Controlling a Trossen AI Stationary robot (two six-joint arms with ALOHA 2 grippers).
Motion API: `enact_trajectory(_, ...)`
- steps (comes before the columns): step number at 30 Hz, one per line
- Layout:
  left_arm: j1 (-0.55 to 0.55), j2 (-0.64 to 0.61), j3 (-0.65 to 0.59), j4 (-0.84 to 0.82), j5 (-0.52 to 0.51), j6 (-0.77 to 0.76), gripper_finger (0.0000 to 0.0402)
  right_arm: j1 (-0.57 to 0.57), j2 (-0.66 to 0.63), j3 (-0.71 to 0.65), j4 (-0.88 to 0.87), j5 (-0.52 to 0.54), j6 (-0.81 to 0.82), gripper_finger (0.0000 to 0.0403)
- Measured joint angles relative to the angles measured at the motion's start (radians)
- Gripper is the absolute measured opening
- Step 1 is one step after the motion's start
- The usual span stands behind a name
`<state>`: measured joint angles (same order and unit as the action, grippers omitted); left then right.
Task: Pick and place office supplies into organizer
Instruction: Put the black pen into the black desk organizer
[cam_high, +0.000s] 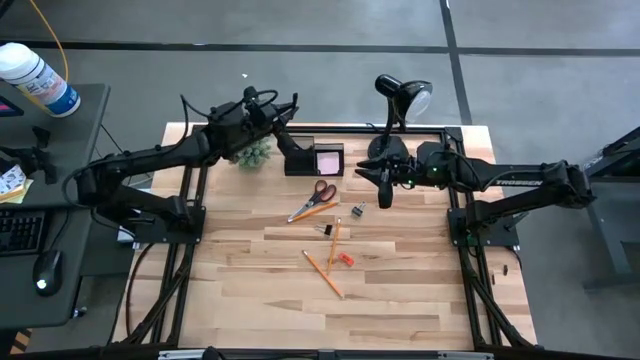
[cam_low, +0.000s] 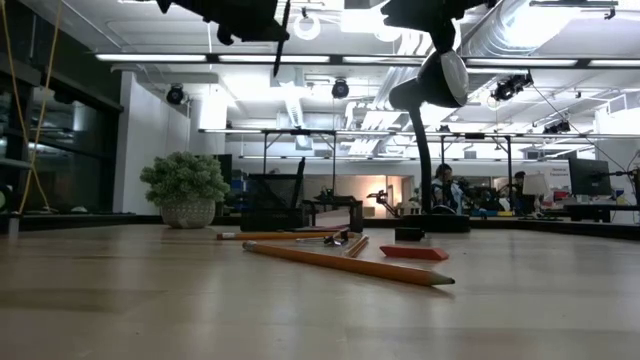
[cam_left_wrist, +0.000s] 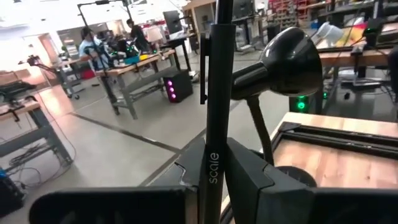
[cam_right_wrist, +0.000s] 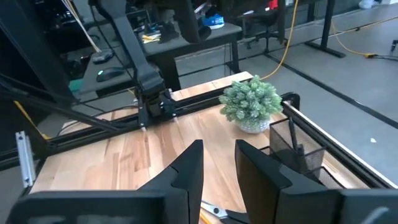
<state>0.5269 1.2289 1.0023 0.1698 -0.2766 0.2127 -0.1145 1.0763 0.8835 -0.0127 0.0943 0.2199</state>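
Two arms are up over the back half of the table, and the left gripper (cam_high: 284, 112) is the busy one: its fingers are pinched tight on a dark pen (cam_left_wrist: 214, 106), held upright between them, and it hangs above the black organizer (cam_high: 312, 158) at the back edge, right beside the green plant (cam_high: 252, 152). From table height the pen (cam_low: 281, 40) shows as a thin dark stick pointing down from the gripper, well clear of the organizer (cam_low: 272, 203) below. A pink sticky-note pad (cam_high: 328, 160) sits in the organizer's lower compartment. Over on the other side the right gripper (cam_high: 385, 192) hovers near the base of the black desk lamp (cam_high: 402, 98), fingers (cam_right_wrist: 188, 171) a little apart with nothing between them. Out on the wood, the dark-red-handled scissors (cam_high: 315, 198) lie just in front of the organizer, blades pointing toward the left arm's side. A small dark clip (cam_high: 357, 209) rests just beside them on the lamp side, and another dark clip (cam_high: 324, 229) lies touching the upper end of one pencil (cam_high: 333, 243). A second pencil (cam_high: 323, 274) lies slanted nearer the front, and the small red eraser (cam_high: 345, 259) sits on the lamp side of the two. Low across the table, the near pencil (cam_low: 345, 264) runs long in front, with the eraser (cam_low: 414, 253) just behind it
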Motion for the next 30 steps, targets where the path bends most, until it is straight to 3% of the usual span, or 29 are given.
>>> enact_trajectory(11,0.106,0.033,0.001,-0.085,0.025,0.011,0.0033,-0.031,0.028,0.000,0.020,-0.004,0.011,0.0085)
enact_trajectory(17,0.151,0.128,0.001,-0.026,0.197,-0.022,0.0033,-0.031,0.079,0.000,0.090,0.005,0.049,0.0085)
enact_trajectory(30,0.196,0.323,0.000,0.069,0.316,-0.158,0.0033,-0.021,0.114,0.000,0.160,0.072,0.090,0.0085)
